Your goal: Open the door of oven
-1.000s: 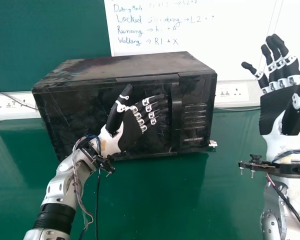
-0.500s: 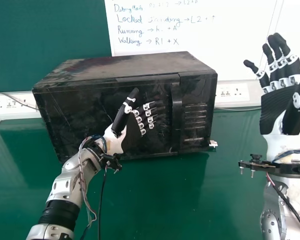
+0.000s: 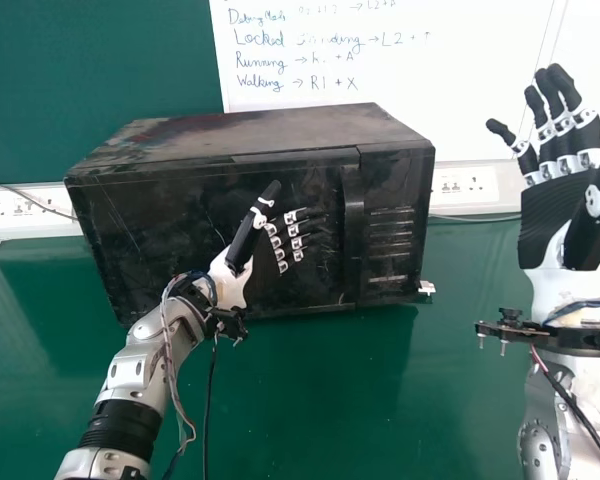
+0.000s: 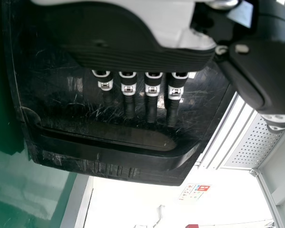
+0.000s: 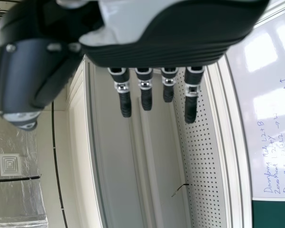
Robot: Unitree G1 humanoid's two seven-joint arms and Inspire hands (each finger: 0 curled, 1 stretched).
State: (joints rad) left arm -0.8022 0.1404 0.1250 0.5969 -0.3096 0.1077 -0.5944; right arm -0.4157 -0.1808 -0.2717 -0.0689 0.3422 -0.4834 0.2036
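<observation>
Filling the centre and upper left of the head view, the oven (image 3: 245, 135) stands shut on the green table (image 3: 310, 390); it looks boxy, rigid and fairly heavy, its scuffed door (image 3: 160, 225) perhaps slick. The upright handle (image 3: 352, 225), right of centre, is the place to hook and pull steadily, lest the body slide. The left robot hand (image 3: 263, 262), mid-frame, is open, fingers straight towards the handle, gripping nothing; the right robot hand (image 3: 562, 215), upper right, is open and empty. Legible handwritten lines with arrows top the whiteboard (image 3: 500, 120). In the left wrist view, the fingertips lie near the handle; a small notice (image 4: 194, 191) hangs beyond. In the right wrist view, more handwriting runs sideways.
</observation>
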